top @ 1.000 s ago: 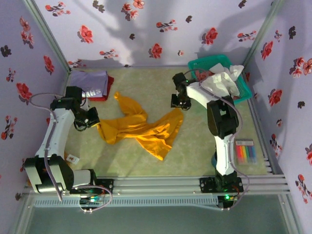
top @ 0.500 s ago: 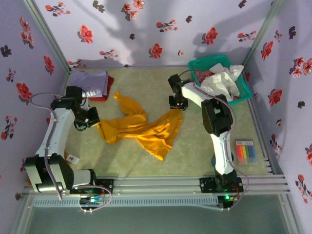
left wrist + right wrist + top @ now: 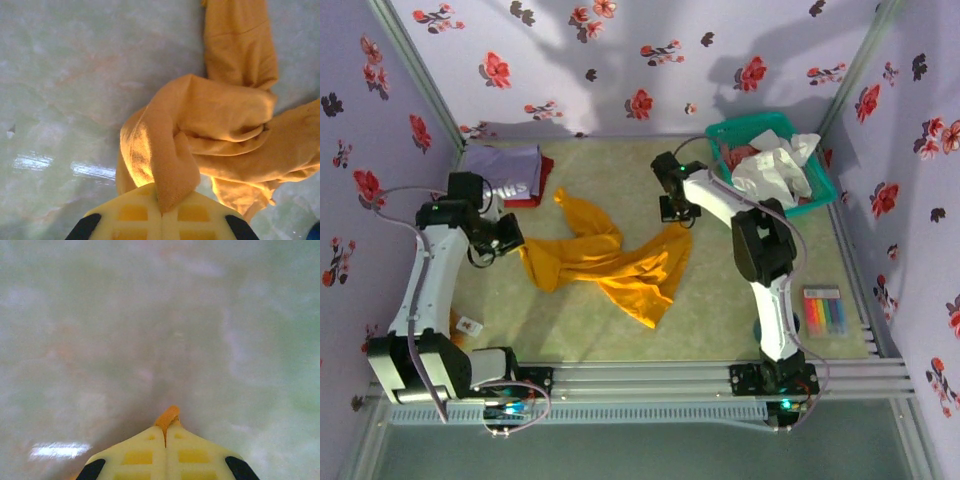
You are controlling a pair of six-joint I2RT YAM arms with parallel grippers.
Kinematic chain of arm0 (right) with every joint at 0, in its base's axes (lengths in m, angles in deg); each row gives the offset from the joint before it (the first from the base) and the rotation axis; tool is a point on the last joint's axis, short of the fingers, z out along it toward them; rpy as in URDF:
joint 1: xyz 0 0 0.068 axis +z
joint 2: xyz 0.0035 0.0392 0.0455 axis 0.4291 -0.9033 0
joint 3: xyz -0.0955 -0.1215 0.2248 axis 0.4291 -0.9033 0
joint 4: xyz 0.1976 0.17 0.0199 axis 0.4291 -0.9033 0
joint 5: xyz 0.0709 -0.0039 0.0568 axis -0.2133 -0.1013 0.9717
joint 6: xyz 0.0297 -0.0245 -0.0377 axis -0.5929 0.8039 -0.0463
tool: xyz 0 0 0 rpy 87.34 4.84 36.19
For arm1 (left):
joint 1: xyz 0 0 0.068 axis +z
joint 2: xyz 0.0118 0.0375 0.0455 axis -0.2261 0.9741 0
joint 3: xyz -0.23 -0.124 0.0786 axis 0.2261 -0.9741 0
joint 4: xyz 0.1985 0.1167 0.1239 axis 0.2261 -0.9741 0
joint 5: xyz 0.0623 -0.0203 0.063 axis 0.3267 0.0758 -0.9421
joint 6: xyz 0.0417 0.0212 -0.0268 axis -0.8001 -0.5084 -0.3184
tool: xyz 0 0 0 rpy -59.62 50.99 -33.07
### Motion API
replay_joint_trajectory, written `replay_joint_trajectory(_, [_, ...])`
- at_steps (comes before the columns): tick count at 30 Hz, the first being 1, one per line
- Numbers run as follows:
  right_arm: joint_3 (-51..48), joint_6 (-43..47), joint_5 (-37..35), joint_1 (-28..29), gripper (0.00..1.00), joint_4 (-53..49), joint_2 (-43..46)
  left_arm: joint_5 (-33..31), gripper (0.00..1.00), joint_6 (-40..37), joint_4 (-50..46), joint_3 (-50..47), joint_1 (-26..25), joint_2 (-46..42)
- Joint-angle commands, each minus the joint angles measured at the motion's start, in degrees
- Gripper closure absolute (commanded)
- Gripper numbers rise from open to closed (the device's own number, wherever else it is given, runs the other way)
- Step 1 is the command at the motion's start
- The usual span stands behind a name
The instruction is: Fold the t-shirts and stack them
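Orange shirt (image 3: 605,262) lies crumpled and twisted mid-table (image 3: 740,310), between my two arms. Left gripper (image 3: 161,204) is clamped on a thick fold at its left end. The cloth rises out of the closed fingertips and loops back into a knotted bunch. Right gripper (image 3: 165,431) is pinched shut on the shirt's right corner, with only a small nub of orange showing above the fingertips. Main risk, as I judge it: the right-hand bite is shallow, so any pull to spread the shirt may draw the corner out and drop it. Second: my left hold takes in several layers, probably not a single hem or shoulder. Stretching may therefore tighten the twist rather than open the shirt flat, and a fold made on that would come out lopsided. Third: I cannot tell from these views which corners I have; if they do not match, the shirt will hang skewed. Fourth: pulling apart with the right grip low on the table may drag the cloth and bunch it further. One sleeve end lies near the lavender shirt (image 3: 510,163) and red shirt (image 3: 538,193) at the far left, and a sweeping lift could disturb them. Basket (image 3: 823,190) with white shirt (image 3: 775,165) sits just beside my right arm, where a wide swing could knock it.
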Motion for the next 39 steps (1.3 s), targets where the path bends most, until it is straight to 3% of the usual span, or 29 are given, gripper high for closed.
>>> replay_joint_trajectory(1, [2.8, 0.9, -6.7, 0.1, 1.0, -3.2, 13.7, 0.2, 1.0, -1.7, -2.2, 8.7, 0.4, -1.6])
replay_joint_trajectory(6, [2.6, 2.2, -17.5, 0.0, 1.0, -4.1, 29.8, -5.2, 1.0, -1.3, -6.6, 22.4, 0.3, -0.5])
replay_joint_trajectory(16, [2.0, 1.9, -22.5, 2.6, 1.0, -2.3, 52.0, -3.2, 1.0, 1.9, -8.0, 44.5, 0.3, -0.1])
replay_joint_trajectory(21, [-0.8, 0.6, -22.7, 4.8, 1.0, 0.5, 61.1, -1.0, 1.0, 3.0, -5.9, 50.7, 0.4, -2.8])
replay_joint_trajectory(30, [-0.3, -1.6, -18.5, 5.5, 1.0, 0.2, 70.3, 0.1, 1.0, -5.2, -5.7, 52.7, 0.4, -10.5])
replay_joint_trajectory(34, [-1.8, -0.7, -23.0, 5.5, 1.0, -1.8, 73.6, 1.3, 1.0, -7.0, -14.5, 58.9, 0.4, -8.0])
replay_joint_trajectory(39, [-4.8, 3.3, -28.2, 5.5, 1.0, -1.0, 74.8, -1.6, 1.0, -9.0, -22.0, 65.3, 0.4, -2.6])
